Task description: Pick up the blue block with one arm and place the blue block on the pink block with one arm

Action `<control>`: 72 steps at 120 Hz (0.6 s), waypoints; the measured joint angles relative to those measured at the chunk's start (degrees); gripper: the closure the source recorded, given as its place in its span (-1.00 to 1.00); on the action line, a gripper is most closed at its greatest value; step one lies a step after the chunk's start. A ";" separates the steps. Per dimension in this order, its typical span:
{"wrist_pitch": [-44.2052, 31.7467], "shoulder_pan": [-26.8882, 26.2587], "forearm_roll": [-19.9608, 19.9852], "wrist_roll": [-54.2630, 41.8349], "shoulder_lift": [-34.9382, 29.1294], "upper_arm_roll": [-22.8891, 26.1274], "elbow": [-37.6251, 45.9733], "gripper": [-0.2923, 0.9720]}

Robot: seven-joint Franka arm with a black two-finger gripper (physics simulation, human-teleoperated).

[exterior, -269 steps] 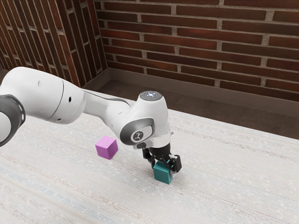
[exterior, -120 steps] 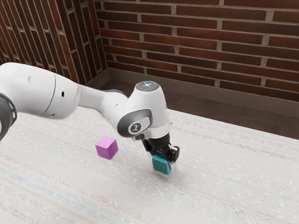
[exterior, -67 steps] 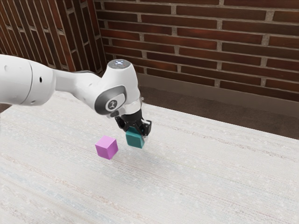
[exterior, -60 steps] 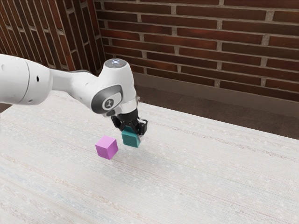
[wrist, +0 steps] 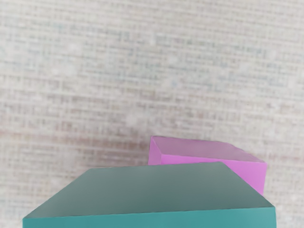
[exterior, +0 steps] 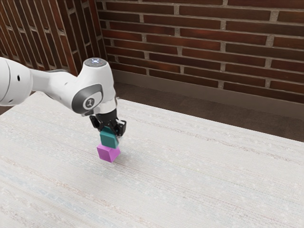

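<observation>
The teal-blue block (exterior: 109, 138) hangs in my black gripper (exterior: 109, 134), whose fingers are shut on it from two sides. Right under it the pink block (exterior: 108, 154) rests on the table; the blue block sits just over the pink block's top, and whether they touch cannot be told. In the wrist view the blue block (wrist: 152, 197) looms large just below my hand, with the pink block (wrist: 209, 159) showing partly behind and beneath it.
The pale woven tabletop (exterior: 199, 171) stretches wide to the exterior view's right and front. A brick wall (exterior: 204, 42) stands behind the table's far edge, with dark floor between them.
My arm has carried the blue block up off the table and toward the exterior view's left, from well to the pink block's right to just above it. The pink block has stayed put.
</observation>
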State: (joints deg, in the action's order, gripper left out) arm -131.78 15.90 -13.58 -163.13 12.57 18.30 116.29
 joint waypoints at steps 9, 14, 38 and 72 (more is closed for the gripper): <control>0.01 0.35 -0.04 -0.88 -0.36 0.01 0.60 -0.06; 0.01 0.72 -0.05 -1.34 -0.92 0.01 1.18 -0.06; -0.27 2.04 -0.06 -2.92 -1.99 0.01 2.34 -0.06; -4.11 3.08 -0.06 -2.92 -1.63 0.06 3.92 -0.06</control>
State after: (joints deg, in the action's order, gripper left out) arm -135.89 18.98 -13.64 -166.05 10.95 18.36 120.21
